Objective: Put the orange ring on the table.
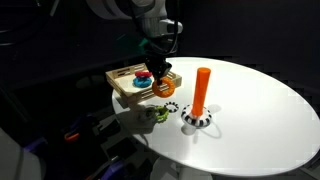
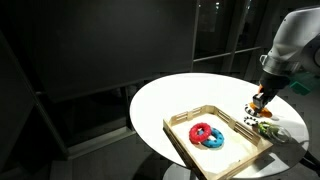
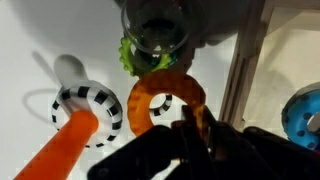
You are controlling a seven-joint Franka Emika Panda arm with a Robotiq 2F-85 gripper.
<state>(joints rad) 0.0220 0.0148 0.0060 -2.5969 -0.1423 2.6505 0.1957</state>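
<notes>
- Desk (image 1: pixel 262 108): only a tight bare patch below; tray (image 2: pixel 190 116) rim just beside, could catch a drop.
- Post (image 1: pixel 202 90) near; sideways swing could topple.
- Hand (image 3: pixel 192 126) clamped on orange ring (image 3: pixel 150 98), low over desk.
- Green ring (image 3: pixel 128 56) just beside; may get overlapped.

An orange ring (image 3: pixel 142 108), a green ring (image 3: pixel 127 55), a black-and-white striped base (image 3: pixel 100 98) and a plain white table (image 1: pixel 260 110) are seen.

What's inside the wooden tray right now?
A red ring and a blue ring lie partly overlapping, the red on top, in the wooden tray. The tray floor under them is covered, and in an exterior view the gripper hides the tray's corner.
</notes>
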